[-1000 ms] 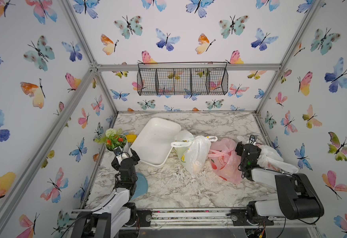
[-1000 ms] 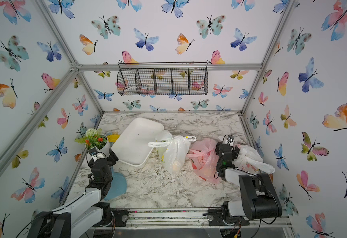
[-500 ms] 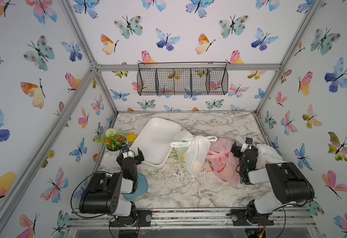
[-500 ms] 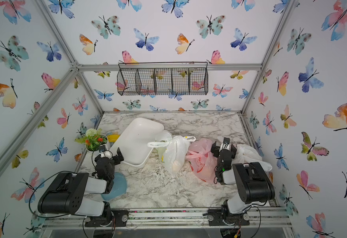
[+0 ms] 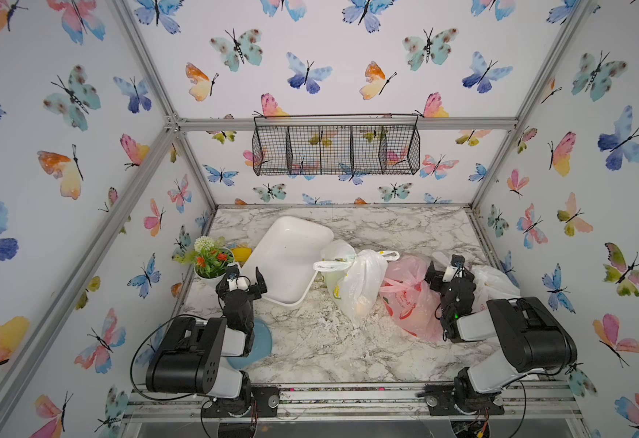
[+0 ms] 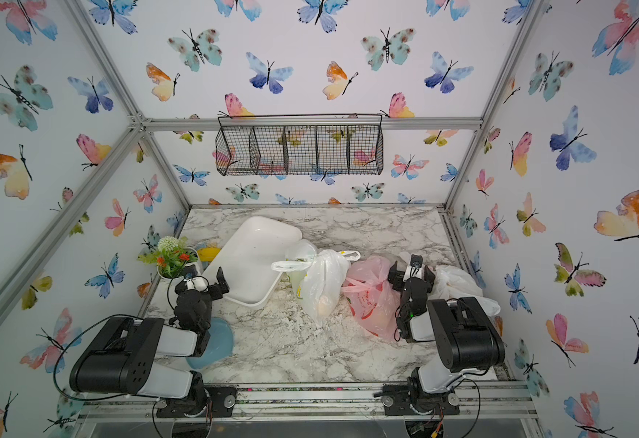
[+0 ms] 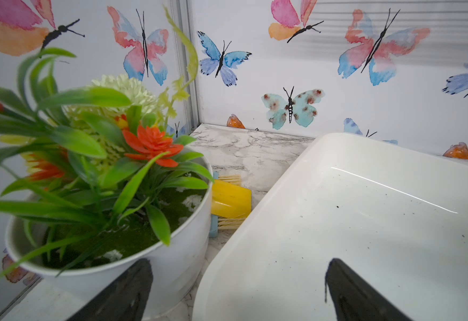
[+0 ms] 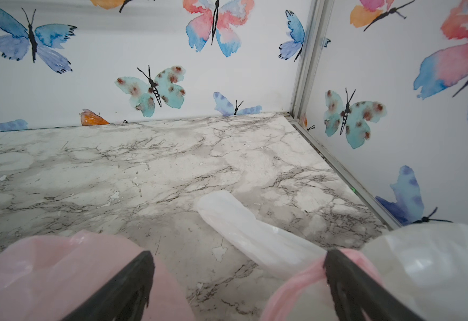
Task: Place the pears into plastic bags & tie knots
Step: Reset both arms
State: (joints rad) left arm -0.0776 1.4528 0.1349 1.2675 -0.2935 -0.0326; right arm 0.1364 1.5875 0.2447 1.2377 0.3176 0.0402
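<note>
Paired high front views over whole marble table [image 5: 329,341]; low wrist cameras toward back wall [image 7: 366,111].

Table [image 5: 367,227] open at back and front; middle crowded.
Across it stand tray [image 5: 287,242], lemon bag [image 5: 359,280], pink bag [image 5: 405,295] and white bag [image 5: 496,282]; flowerpot [image 5: 211,265] blocks the left edge.

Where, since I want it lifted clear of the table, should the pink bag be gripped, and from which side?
Best at the twisted handle band lying across the pink bag: it's bunched and firm, the rest slack film. Come down from above with the open right gripper, which is right beside it.
</note>
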